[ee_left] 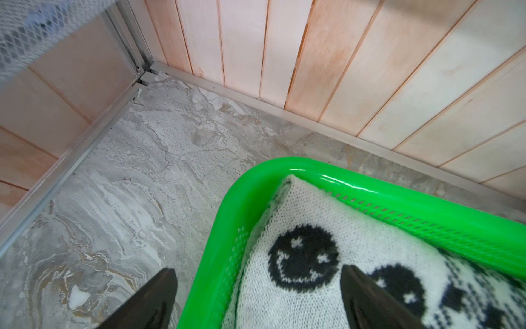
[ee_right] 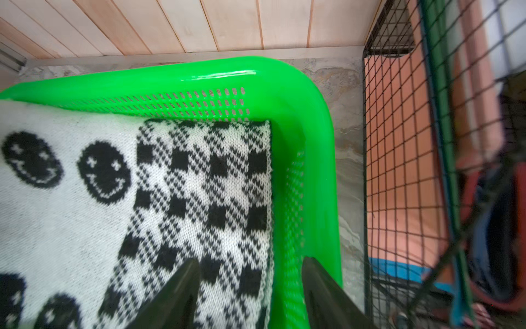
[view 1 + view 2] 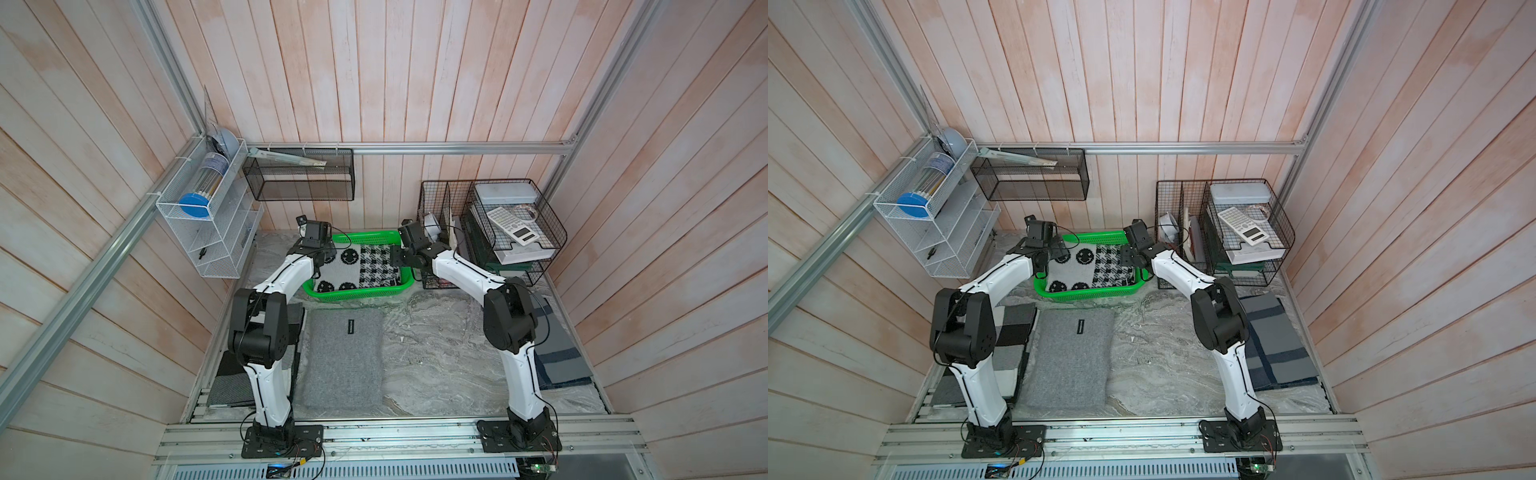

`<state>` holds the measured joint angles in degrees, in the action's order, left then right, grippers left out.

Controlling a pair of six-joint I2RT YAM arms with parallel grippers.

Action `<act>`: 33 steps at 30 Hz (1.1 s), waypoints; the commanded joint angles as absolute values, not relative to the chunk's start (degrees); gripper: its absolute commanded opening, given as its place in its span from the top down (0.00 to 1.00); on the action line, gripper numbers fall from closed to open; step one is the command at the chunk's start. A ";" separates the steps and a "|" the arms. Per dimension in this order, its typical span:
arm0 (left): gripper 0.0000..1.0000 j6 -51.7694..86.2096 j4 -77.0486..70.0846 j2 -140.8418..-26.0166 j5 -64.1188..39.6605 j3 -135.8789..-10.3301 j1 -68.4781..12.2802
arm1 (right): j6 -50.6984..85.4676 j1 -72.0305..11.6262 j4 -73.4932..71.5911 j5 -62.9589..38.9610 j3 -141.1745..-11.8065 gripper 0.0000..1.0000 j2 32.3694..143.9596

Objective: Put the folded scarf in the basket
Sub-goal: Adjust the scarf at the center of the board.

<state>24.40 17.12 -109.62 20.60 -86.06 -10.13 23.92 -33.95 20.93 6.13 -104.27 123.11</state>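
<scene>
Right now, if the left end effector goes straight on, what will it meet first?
Probably the basket's side rim: the open left end effector straddles it, partly above the scarf. Depth is unclear.

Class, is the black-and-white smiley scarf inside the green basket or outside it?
Inside. In both top views the scarf lies folded flat within the basket, whose green rim shows round it.

The folded scarf (image 3: 353, 270) is knitted, white and black, with smiley faces on one part and checks on the other. It lies flat inside the bright green basket (image 3: 357, 294) with holes in its sides, a little below and left of the middle in both top views.
</scene>
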 commanded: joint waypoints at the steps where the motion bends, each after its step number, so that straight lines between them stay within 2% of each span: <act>1: 0.05 28.41 16.10 -101.78 19.28 -83.33 -11.89 | 24.10 -33.94 19.08 2.64 -98.49 0.37 115.29; 12: 0.05 41.63 6.68 -77.47 13.16 -59.15 -15.36 | 36.17 -35.03 -2.40 -10.89 -57.11 0.37 87.12; 16: 0.05 46.14 6.96 -70.28 11.48 -50.57 -17.02 | 40.10 -38.58 -7.99 -12.46 -46.02 0.36 82.39; 22: 0.05 50.11 10.37 -63.10 14.29 -39.87 -21.66 | 43.92 -44.04 -12.68 -11.67 -41.92 0.32 84.93; 27: 0.05 51.53 15.31 -61.71 15.43 -35.20 -23.22 | 44.07 -48.55 -13.22 -11.78 -47.30 0.31 92.69; 33: 0.05 52.73 19.28 -59.59 17.68 -32.61 -24.16 | 45.74 -49.74 -12.66 -11.69 -53.08 0.28 101.52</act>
